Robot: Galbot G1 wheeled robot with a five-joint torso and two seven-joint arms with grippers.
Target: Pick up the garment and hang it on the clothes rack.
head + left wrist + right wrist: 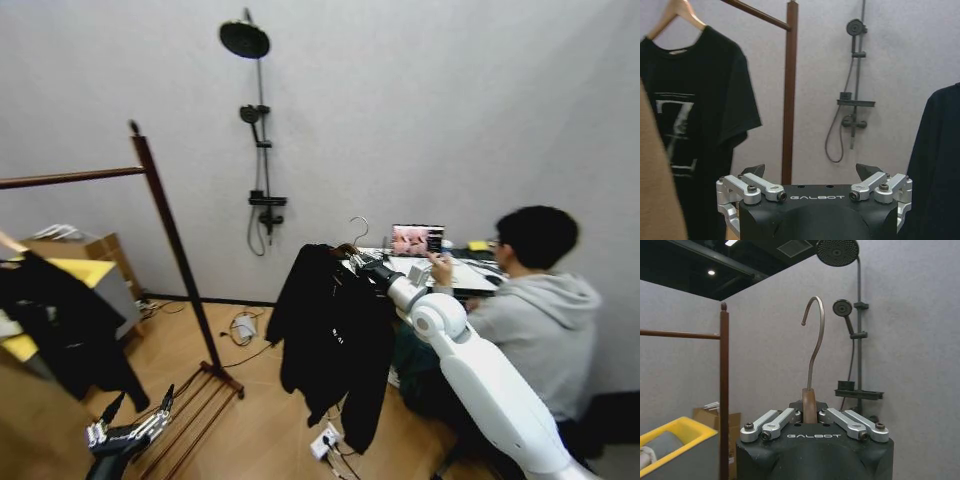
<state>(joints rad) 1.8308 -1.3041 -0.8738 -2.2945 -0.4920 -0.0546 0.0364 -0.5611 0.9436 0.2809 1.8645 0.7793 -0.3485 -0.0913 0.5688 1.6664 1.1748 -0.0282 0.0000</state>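
The left gripper (138,412) is hanging low beside the base of the tall reddish-brown wooden clothes rack (168,230), its fingers (754,171) spread apart around nothing. The right gripper (362,262) is reaching forward, its fingers clamping the brown neck of the hanger just below the silver hook (815,335) (hook pointing up). The long black long-sleeved jacket (335,340) is dangling beneath that gripper, well apart from the rack.

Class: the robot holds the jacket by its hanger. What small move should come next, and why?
Probably carry the right tool, shut on the hanger of the garment, leftward toward the clothes rack: its hook is upright but well short of the bar.
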